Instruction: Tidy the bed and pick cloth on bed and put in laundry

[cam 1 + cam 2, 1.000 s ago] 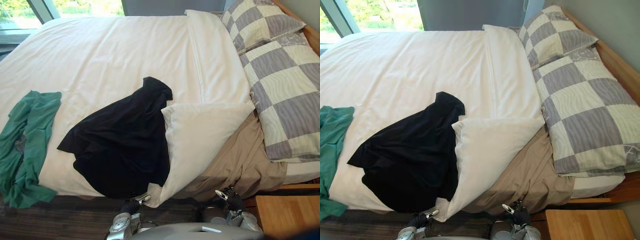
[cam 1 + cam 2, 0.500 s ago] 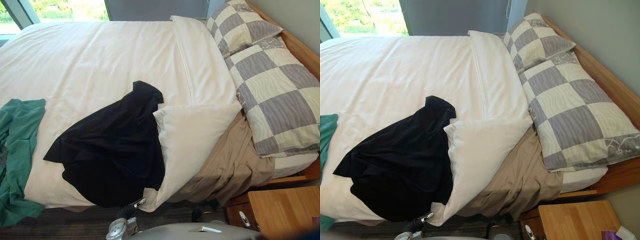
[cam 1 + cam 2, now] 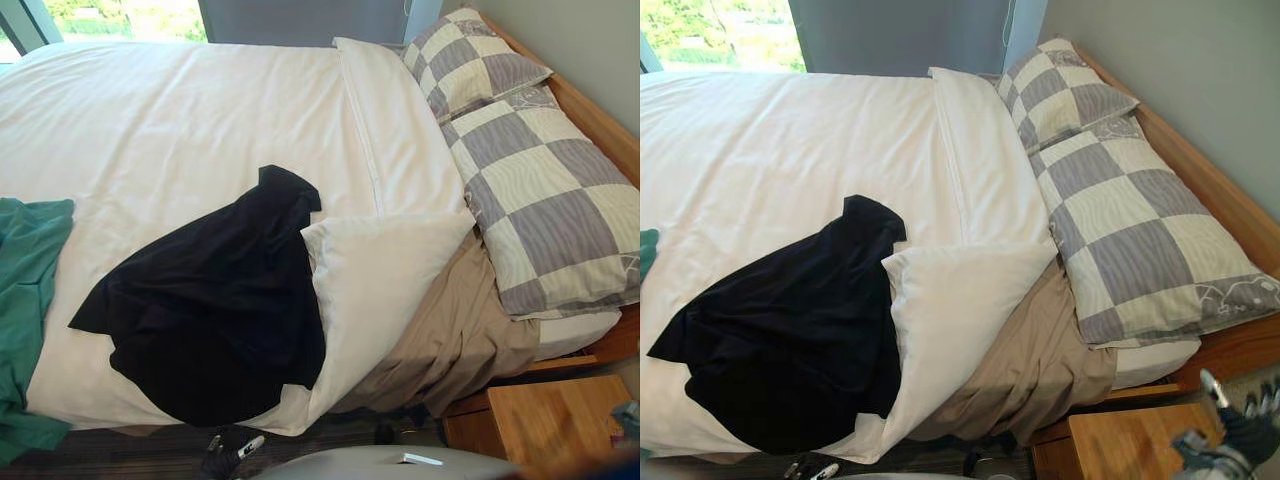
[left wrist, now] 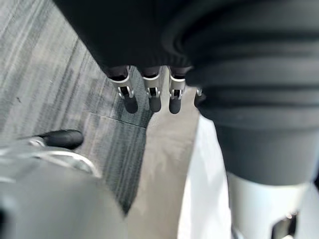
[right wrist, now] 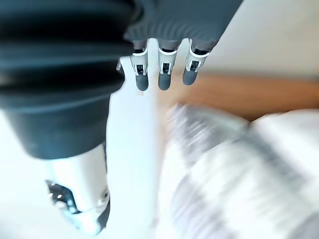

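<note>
A bed [image 3: 580,332] covered by a white duvet [image 3: 180,130] is seen from above. A black cloth [image 3: 210,320] is spread in a crumpled heap on the duvet, close to the bed's near edge. Along its right side it is touched by the folded-back corner of the duvet. A green cloth [image 3: 25,300] is draped over the bed's left edge, near the black cloth but apart from it. Beside the folded-back corner a rumpled tan sheet [image 3: 450,345] is exposed down to the mattress edge. Two grey-and-cream checked pillows, one large [image 3: 540,210] and one smaller [image 3: 470,60], are set along the wooden headboard [image 3: 1215,195] on the right. A wooden nightstand [image 3: 550,425] is placed beside the bed at the lower right.

The left hand [image 3: 228,447] is seen low, just off the bed's near edge and below the black cloth, with no contact made. In its wrist view the fingers [image 4: 149,99] are held out straight over grey floor [image 4: 50,74], and nothing is gripped. The right hand [image 3: 1245,425] is seen by the nightstand, well apart from both cloths. In its wrist view the fingers [image 5: 162,77] are extended and relaxed, and nothing is held.
</note>
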